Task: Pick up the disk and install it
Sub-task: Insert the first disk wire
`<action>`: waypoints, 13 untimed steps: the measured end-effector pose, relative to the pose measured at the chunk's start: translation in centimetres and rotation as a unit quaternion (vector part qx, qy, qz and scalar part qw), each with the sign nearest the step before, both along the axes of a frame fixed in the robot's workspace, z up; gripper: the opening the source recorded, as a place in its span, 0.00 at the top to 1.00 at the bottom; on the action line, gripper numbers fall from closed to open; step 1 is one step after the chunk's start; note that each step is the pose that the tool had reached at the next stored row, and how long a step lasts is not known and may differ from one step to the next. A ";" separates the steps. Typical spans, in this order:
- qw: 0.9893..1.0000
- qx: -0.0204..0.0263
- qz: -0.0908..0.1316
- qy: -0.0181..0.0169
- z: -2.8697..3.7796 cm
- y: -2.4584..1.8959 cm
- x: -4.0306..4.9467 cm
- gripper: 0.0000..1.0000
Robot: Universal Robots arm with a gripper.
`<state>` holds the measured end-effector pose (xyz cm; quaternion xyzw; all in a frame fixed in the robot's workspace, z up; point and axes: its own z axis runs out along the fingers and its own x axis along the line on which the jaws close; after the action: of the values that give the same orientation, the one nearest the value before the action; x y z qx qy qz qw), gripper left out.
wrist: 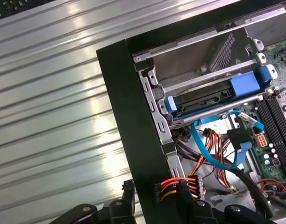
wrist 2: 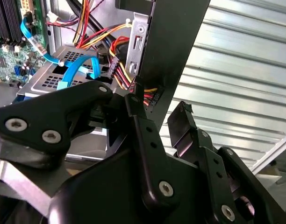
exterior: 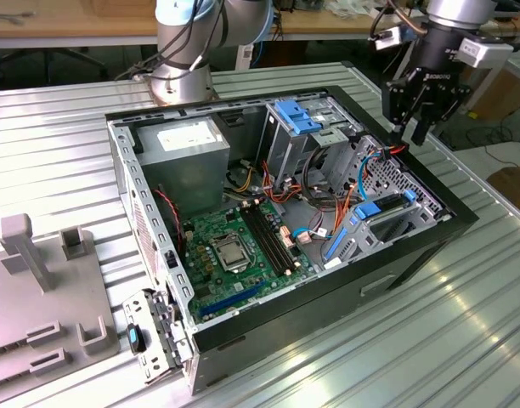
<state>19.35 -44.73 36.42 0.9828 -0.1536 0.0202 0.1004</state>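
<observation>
So we've got the gripper (exterior: 410, 136) hanging over the edge of the open PC case (exterior: 315, 327), on the exterior view's right. Its fingers (wrist 2: 145, 140) are spread apart and have hold of nothing. In the second wrist view the case's black wall runs between them, one finger inside the case and the other out over the ribbed metal table (wrist 2: 246, 84). The inside finger is right by a power connector (wrist: 178, 189) with red, orange and yellow wires; we can't tell if it touches. The disk (wrist: 203, 99) looks to be lying edge-on in the drive bay, blue plastic at both ends, with a blue data cable (wrist: 202, 151) looping near it.
</observation>
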 end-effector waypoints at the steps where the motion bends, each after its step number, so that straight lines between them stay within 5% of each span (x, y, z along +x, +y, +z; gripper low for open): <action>1: 1.000 -0.005 0.000 0.000 -0.03 0.16 -0.02 0.52; 3: 1.000 -0.010 0.000 0.000 -0.15 0.26 -0.04 0.52; 6: 1.000 -0.011 0.019 0.000 -0.40 0.26 -0.03 0.52; 13: 1.000 -0.015 0.021 0.000 -0.43 0.26 -0.05 0.52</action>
<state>19.30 -44.47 36.00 0.9841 -0.1331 0.0249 0.1150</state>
